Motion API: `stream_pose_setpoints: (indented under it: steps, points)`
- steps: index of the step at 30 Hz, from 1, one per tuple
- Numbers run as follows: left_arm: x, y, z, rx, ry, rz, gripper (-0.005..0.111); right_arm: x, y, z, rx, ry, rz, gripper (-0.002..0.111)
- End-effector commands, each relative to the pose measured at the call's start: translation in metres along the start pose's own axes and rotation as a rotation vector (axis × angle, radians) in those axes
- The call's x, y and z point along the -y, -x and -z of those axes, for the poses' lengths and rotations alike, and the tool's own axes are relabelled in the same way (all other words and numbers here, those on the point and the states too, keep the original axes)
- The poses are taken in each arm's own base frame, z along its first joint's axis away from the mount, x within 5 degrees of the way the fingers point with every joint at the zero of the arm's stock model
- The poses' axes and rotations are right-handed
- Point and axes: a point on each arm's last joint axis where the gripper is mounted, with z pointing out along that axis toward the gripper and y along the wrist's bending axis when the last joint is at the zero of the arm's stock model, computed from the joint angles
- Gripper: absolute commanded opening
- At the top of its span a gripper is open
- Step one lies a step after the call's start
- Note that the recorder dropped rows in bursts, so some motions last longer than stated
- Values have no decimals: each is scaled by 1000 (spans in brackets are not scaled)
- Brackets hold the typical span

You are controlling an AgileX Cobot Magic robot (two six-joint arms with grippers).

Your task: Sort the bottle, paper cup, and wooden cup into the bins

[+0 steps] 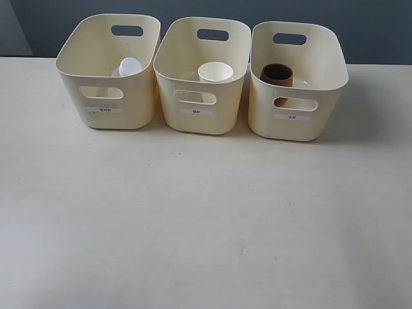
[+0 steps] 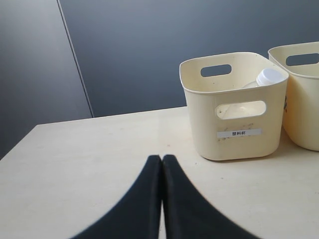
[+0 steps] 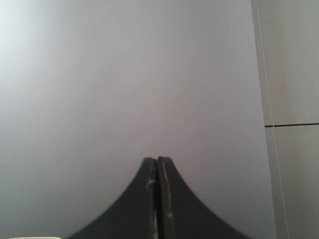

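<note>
Sorting appears complete: along the bench's far edge, bottle point(image 1: 129, 66), paper cup point(image 1: 215, 72) and wooden cup point(image 1: 277, 74) each occupy separate bins point(image 1: 106, 96), well beyond both clenched, empty grippers.

Each of the three bins point(image 1: 108, 71) is wearing a small white label point(image 1: 105, 110) on its front wall below the handle cut-out, its dark printed characters showing too small and blurred to read.
</note>
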Motion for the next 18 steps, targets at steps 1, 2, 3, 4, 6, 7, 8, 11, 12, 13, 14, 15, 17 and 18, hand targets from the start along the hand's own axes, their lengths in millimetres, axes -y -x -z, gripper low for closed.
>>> stream_pose_setpoints:
  steps: [1,2,3,4,6,7,8,11,12,13,14,15,17,18]
  points:
    - [0,0,0,8,1,1,0,0,-3,1,-18,3,41,-1]
    - [0,0,0,8,1,1,0,0,-4,1,-28,0,44,-1]
    - [0,0,0,8,1,1,0,0,-6,1,-41,-3,48,-1]
    - [0,0,0,8,1,1,0,1,-7,1,-60,-10,53,-1]
    - [0,0,0,8,1,1,0,2,-11,1,-99,-26,63,-1]
    - [0,0,0,8,1,1,0,2,-13,2,-120,-35,66,-1]
    - [0,0,0,8,1,1,0,2,-14,2,-136,-40,68,-1]
    - [0,0,0,8,1,1,0,3,-19,3,-194,-47,70,-1]
    - [0,0,0,8,1,1,0,3,-21,3,-212,-47,71,-1]
    - [0,0,0,8,1,1,0,3,-24,4,-242,-46,79,-1]
    - [0,0,0,8,1,1,0,3,-26,4,-274,-47,91,-1]
    - [0,0,0,8,1,1,0,3,-29,5,-303,-48,105,-1]
    - [0,0,0,8,1,1,0,5,-33,7,-353,-61,143,-1]
    - [0,0,0,8,1,1,0,5,-33,7,-357,-64,153,-1]
